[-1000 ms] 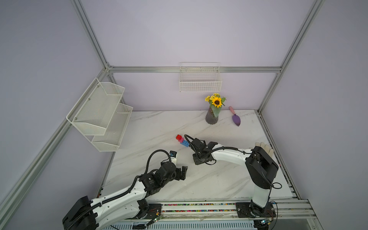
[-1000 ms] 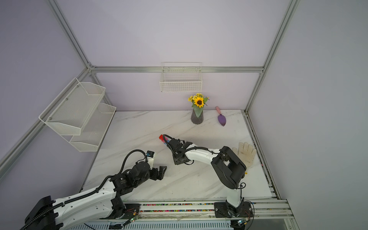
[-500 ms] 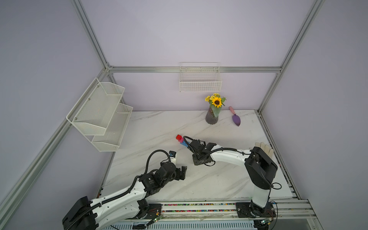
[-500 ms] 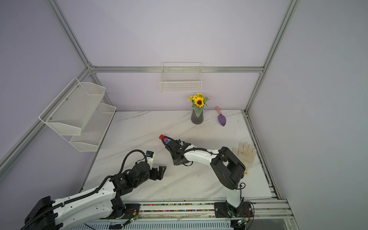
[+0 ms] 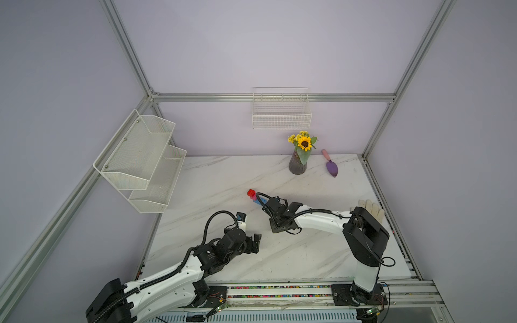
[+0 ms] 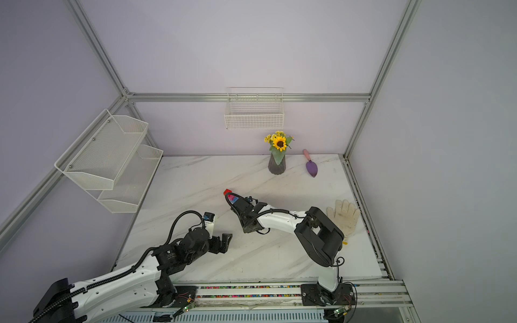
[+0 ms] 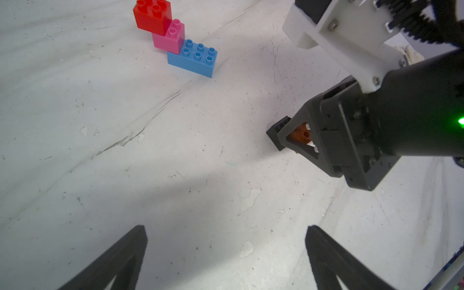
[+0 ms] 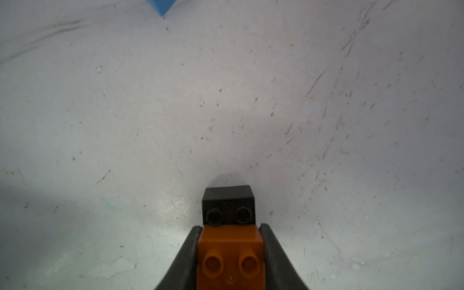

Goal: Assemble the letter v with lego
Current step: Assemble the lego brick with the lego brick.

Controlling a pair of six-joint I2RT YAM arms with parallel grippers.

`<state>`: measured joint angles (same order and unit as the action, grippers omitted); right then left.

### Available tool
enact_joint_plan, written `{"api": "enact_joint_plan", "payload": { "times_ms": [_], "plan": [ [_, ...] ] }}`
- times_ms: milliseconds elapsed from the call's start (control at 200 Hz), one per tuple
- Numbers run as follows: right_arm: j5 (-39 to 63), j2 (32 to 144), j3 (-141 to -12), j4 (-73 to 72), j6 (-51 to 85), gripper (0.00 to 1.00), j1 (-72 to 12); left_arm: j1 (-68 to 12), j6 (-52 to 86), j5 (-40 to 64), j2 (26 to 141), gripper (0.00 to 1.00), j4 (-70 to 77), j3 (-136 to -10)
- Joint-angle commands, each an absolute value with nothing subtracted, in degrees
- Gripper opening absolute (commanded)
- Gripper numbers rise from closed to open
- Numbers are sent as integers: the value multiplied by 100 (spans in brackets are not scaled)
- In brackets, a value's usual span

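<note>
We see the right gripper (image 8: 229, 227) closed partway on the orange-brown brick (image 8: 231, 253), one finger against each side. The black brick (image 8: 228, 206) is joined to it in a step and juts past the fingertips, low at the counter (image 7: 125, 150) (whether it touches, we cannot tell). Well apart stand the red brick (image 7: 152, 16), pink brick (image 7: 169, 37) and blue brick (image 7: 193, 59), joined in descending steps, blue on the counter. The left gripper (image 7: 226, 231) hangs wide open and empty.
</note>
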<state>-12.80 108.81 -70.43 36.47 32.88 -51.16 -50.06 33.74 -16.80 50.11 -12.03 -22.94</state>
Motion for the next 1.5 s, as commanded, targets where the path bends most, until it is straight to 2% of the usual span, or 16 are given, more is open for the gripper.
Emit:
{"api": "enact_joint_plan", "payload": {
  "times_ms": [0,1020,1495],
  "plan": [
    [-6,12068,-6186,4001,2980,7,-5257,-5044,3524,-1845,4892,100,-1202,-2505],
    [-430,11112,-5118,3272,4093,7,-5580,-5042,3597,-2109,4782,100,-1564,-2689],
    [-847,11556,-4737,2452,4405,7,-5756,-5049,3669,-2177,4840,100,-1586,-2698]
  ]
}}
